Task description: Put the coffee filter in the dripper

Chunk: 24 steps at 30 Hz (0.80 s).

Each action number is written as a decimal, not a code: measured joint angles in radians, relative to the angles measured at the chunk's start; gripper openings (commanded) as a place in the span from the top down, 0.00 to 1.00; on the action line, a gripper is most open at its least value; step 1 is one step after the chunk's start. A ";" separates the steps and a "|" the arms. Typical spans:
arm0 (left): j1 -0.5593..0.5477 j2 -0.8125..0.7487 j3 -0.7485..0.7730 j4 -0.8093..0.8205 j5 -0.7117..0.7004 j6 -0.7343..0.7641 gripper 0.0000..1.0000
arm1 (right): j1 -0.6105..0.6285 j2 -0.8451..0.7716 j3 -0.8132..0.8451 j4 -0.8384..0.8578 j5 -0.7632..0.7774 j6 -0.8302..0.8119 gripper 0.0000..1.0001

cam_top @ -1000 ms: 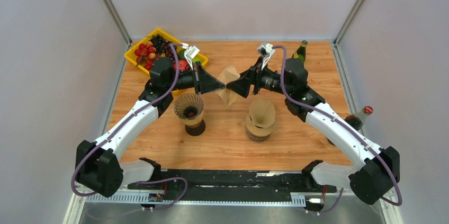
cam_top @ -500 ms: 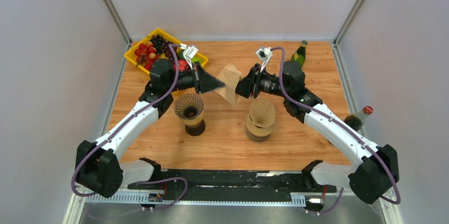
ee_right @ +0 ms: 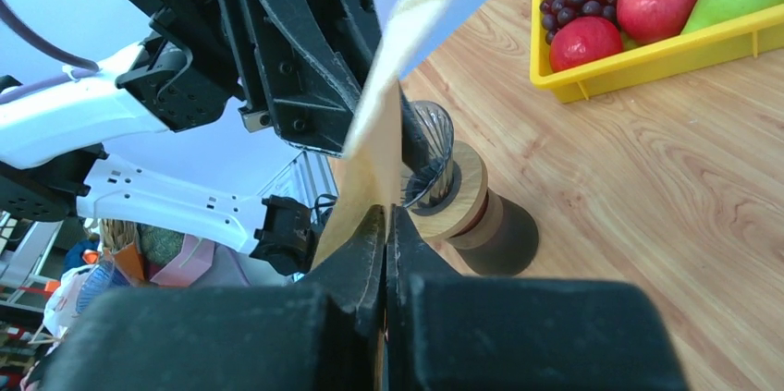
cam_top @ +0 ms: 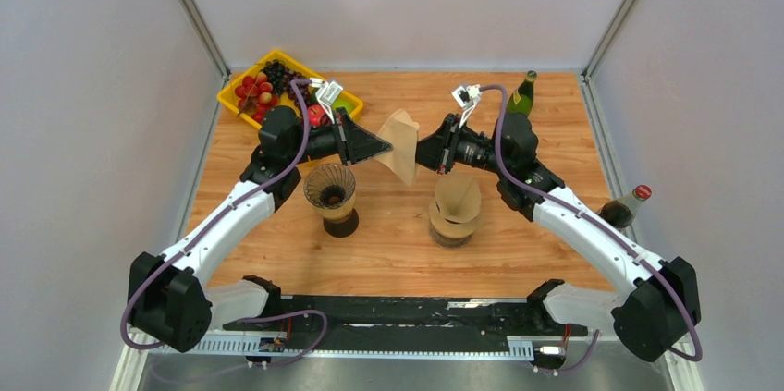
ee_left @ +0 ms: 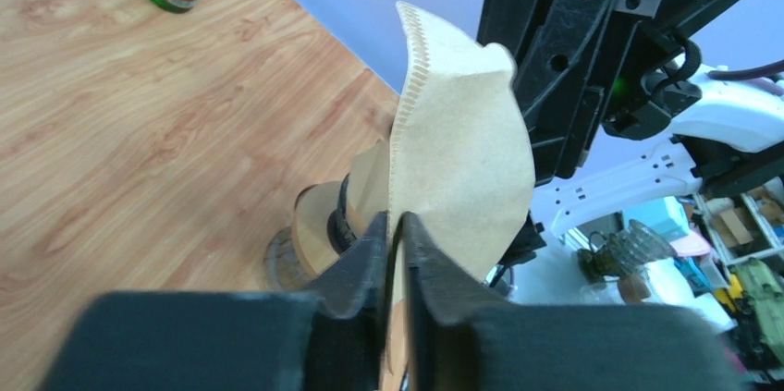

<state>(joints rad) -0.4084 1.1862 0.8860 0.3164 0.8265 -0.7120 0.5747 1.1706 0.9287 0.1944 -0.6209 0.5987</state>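
Brown paper coffee filter (cam_top: 402, 143) hangs in air over the table (cam_top: 398, 248) middle, toward the far edge, between both arms. Right end effector (cam_top: 422, 149) is pinched closed on its right edge. Left end effector (cam_top: 386, 144) jaws sit slightly parted around the opposite edge; actual grip cannot be told. Dripper (cam_top: 330, 188) stands on the table, near-left of the filter, apart from it.

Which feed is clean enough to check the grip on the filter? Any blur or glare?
Top external: even light, faint shadows, all sharp, but the coffee filter is small. Left wrist: filter crisp, the left gripper soft and dark up close, so its pinch is unclear. Right wrist: right gripper blurred near the lens, filter's top edge washes into the pale background.
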 measured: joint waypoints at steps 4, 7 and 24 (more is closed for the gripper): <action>0.003 -0.002 0.000 -0.038 -0.040 0.021 0.16 | 0.000 -0.002 0.000 0.018 0.011 0.006 1.00; 0.003 -0.016 0.002 -0.113 -0.106 0.051 0.02 | 0.000 -0.002 0.001 0.003 0.051 0.004 1.00; -0.099 -0.121 0.089 -0.410 -0.550 0.219 0.00 | 0.117 0.115 0.225 -0.385 0.654 0.016 1.00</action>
<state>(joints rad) -0.5076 1.0653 0.9752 -0.0937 0.2768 -0.4934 0.6922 1.2858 1.1534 -0.1909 0.0334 0.6151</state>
